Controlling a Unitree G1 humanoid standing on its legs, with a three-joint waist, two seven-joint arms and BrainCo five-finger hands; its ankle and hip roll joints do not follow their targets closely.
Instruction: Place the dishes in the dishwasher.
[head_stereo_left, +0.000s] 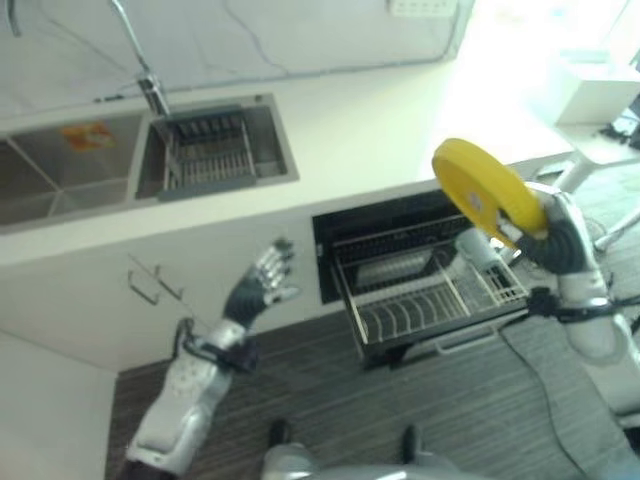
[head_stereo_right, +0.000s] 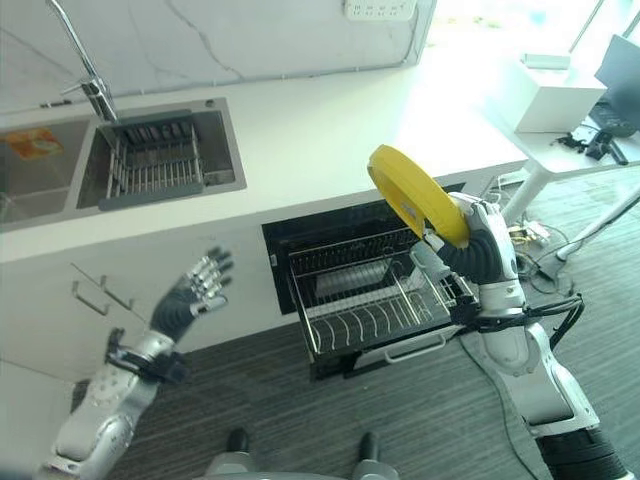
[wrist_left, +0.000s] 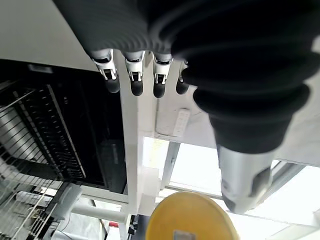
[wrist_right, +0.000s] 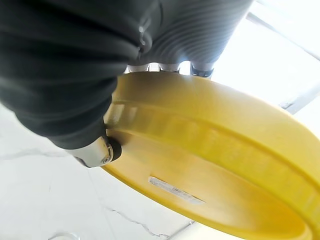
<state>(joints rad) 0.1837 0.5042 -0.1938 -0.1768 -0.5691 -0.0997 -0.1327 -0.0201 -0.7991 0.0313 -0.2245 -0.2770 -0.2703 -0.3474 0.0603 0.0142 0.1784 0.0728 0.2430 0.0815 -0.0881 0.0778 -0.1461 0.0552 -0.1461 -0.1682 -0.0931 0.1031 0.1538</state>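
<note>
Yellow plate is being gripped at its rim by the right hand — thumb pressed to its underside — and held tilted above the pulled-out dishwasher rack. Left hand is being held up before the cabinet, fingers relaxed and holding nothing.
</note>
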